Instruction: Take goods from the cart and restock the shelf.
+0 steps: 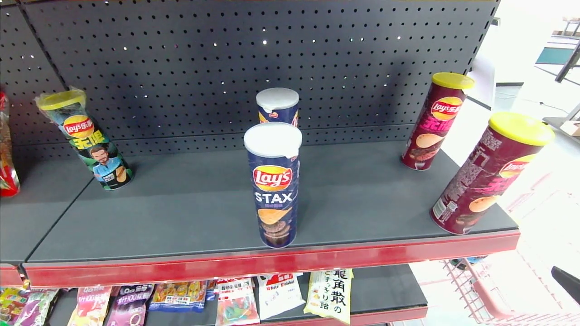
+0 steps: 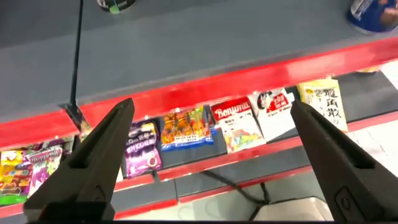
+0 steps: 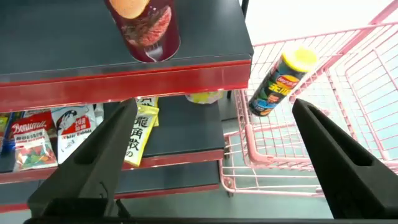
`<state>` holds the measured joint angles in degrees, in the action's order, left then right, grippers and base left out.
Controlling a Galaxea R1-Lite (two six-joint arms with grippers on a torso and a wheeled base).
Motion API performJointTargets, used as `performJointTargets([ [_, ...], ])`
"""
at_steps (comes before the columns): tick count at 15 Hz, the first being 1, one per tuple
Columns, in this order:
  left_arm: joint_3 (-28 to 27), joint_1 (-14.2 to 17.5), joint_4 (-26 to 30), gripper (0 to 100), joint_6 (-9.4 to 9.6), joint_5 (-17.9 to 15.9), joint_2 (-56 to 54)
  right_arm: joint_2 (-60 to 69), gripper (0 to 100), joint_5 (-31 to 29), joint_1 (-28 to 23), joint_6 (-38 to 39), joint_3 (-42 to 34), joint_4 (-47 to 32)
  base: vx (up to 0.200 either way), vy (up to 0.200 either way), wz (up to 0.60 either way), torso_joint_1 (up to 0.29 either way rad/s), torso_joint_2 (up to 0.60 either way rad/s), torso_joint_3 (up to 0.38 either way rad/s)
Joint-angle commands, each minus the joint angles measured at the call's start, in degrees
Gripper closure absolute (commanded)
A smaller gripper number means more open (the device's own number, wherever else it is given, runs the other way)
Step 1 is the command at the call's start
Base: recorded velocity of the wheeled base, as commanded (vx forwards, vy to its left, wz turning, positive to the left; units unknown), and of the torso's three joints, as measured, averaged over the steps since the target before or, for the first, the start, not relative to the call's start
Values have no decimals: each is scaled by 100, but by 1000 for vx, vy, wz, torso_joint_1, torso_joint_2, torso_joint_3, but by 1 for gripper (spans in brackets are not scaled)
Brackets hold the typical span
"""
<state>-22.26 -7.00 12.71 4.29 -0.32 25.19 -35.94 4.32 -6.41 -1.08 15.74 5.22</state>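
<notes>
Leaning tilted in the cart, yellow-lidded can lid uppermost, left claw and right claw spread

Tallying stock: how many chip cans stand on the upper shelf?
5: green can left; front blue can and rear blue can centre; rear maroon can and front maroon can right. None apparently hidden.

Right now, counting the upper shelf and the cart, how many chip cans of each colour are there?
Blue cans: 2, one in front, one behind it
Maroon cans: 2, at the right end of the shelf, back and front
Green cans: 2, one on the shelf's left, one in the cart
Total: 6
</notes>
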Motion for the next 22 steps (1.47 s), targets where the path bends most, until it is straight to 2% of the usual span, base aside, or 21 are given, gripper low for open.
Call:
performJointTargets([
  [1, 99, -3, -6, 0, 2, 5, -181, 17, 0, -1, -9, -6, -1, 6, -200, 0, 0, -2, 2, 2],
  [4, 152, -12, -23, 0, 37, -39, -181, 25, 0, 8, 8, -23, -9, 6, -200, 0, 0, 11, -1, -1],
  [10, 178, -21, -50, 0, 81, -39, -198, 210, 0, 8, 17, -182, -106, 6, 0, 0, 0, 0, 0, 0],
  [19, 169, -21, -50, 0, 89, -21, -374, 324, 0, -1, 0, -182, -106, -3, 0, -200, 0, 7, 3, 3],
  [22, 152, -21, -50, 0, 160, -21, -339, 289, 0, -1, -9, -287, -106, -3, 0, -200, 0, 4, 2, 2],
])
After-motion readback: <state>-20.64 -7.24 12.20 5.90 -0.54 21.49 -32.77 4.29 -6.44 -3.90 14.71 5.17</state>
